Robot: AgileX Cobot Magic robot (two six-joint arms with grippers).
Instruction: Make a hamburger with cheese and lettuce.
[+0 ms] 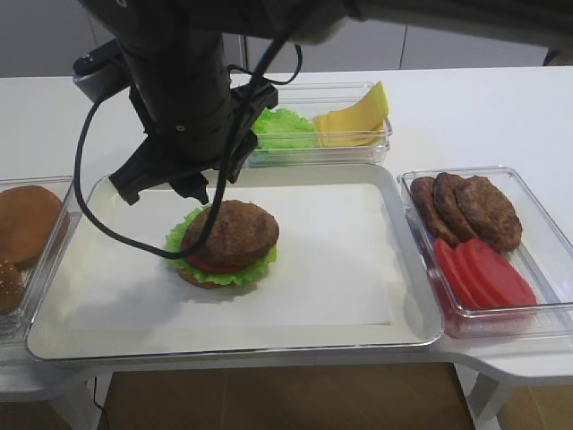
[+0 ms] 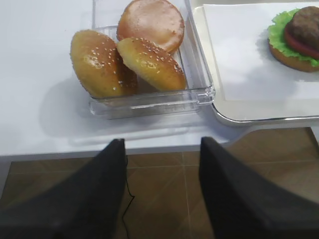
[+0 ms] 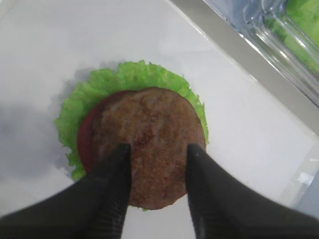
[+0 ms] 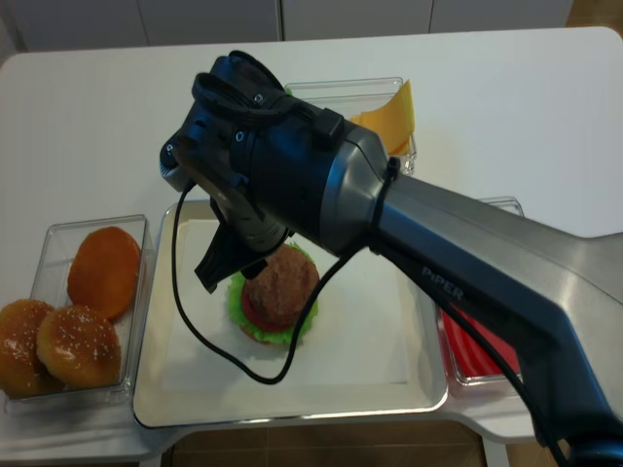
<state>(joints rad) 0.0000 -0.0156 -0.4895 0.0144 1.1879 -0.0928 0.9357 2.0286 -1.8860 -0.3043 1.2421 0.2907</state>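
The hamburger (image 1: 228,242) stands on the white tray (image 1: 358,336), left of its middle: bun base, frilly green leaf, red tomato slice, grilled patty on top. My right gripper (image 3: 158,149) hangs just above it, open and empty, its fingertips (image 3: 122,152) by the patty's left edge. The right arm reaches across the tray (image 4: 292,185). The cheese (image 1: 354,116), pale-yellow slices with one corner up, lies in the clear back container beside the loose lettuce (image 1: 282,125). My left gripper (image 2: 162,144) is open and empty over the floor, off the table's front edge.
A clear container with three buns (image 2: 144,59) stands left of the tray. A clear container at the right holds loose patties (image 1: 466,206) and tomato slices (image 1: 483,273). The right arm's cable (image 1: 89,179) loops down over the tray's left side.
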